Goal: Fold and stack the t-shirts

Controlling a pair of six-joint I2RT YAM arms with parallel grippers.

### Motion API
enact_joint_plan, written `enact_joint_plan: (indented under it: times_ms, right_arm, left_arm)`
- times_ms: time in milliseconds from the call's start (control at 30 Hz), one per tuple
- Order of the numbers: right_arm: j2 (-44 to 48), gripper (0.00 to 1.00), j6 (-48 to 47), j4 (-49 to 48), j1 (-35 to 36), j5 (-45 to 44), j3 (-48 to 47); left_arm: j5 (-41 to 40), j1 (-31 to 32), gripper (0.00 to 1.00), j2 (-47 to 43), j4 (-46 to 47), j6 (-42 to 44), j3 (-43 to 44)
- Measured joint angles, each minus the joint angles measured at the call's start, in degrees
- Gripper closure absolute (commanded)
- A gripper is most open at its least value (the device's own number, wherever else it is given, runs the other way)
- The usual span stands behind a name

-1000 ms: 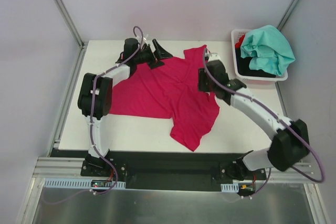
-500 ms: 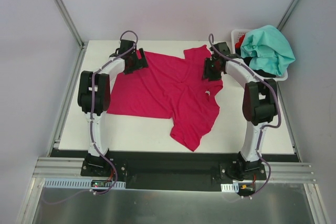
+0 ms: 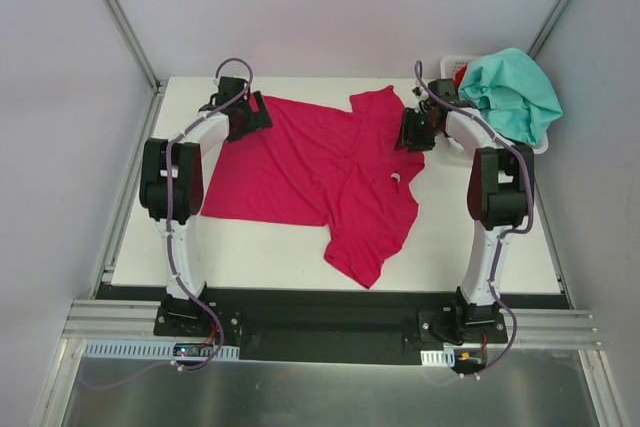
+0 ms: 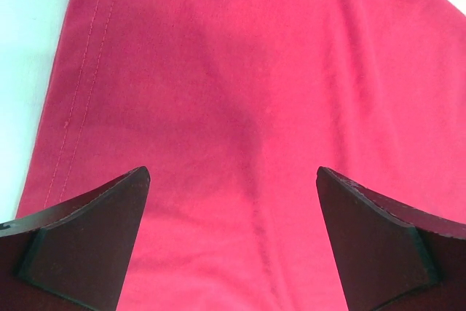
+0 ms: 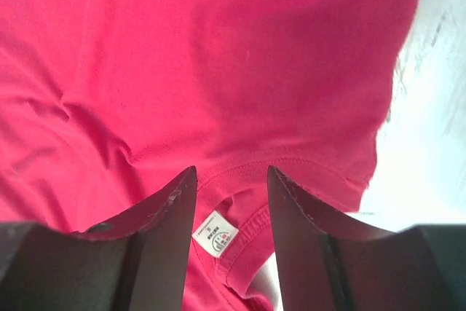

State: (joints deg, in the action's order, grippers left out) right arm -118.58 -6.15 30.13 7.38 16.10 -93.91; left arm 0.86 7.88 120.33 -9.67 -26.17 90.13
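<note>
Left arm (image 3: 172, 182) reaches to 11 o'clock, left pincer (image 3: 252, 115) spread wide. Right arm (image 3: 497, 192) reaches to 1 o'clock, right pincer (image 3: 410, 133) half parted.

I see a plain magenta-pink shirt (image 3: 320, 177), stitched in the same pink, with a white label (image 5: 216, 238) carrying small dark print. The table (image 3: 250, 247) is white. The white basket (image 3: 455, 57) shows a teal shirt (image 3: 510, 92) and a red shirt (image 3: 459, 75). The cables (image 3: 232, 65) are purple.

The small white label (image 5: 216, 238) at the collar of the magenta t-shirt (image 5: 218, 71) bears print too small to read.
</note>
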Motion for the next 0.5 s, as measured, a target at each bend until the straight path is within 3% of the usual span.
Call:
enact_joint_plan:
  times_ms: [67,100,167,500]
  right_arm:
    - [-0.76,0.51,-0.59,-1.09,-0.07,1.29,-0.15]
    - [-1.42,0.43,-0.90,-1.11,-0.07,1.88,-0.72]
    - [-3.39,0.36,-1.38,-1.03,-0.07,2.73,-2.95]
    - [-12.15,0.23,-4.68,1.62,-0.59,5.25,-16.06]
  left_arm:
    - [0.00,0.00,0.01,-1.51,0.59,0.00,-1.18]
    - [0.00,0.00,0.01,-2.29,0.92,0.00,-1.62]
    - [0.00,0.00,0.01,-3.78,1.57,0.00,-2.34]
    - [0.11,0.00,0.01,-10.62,6.36,-0.39,-6.71]
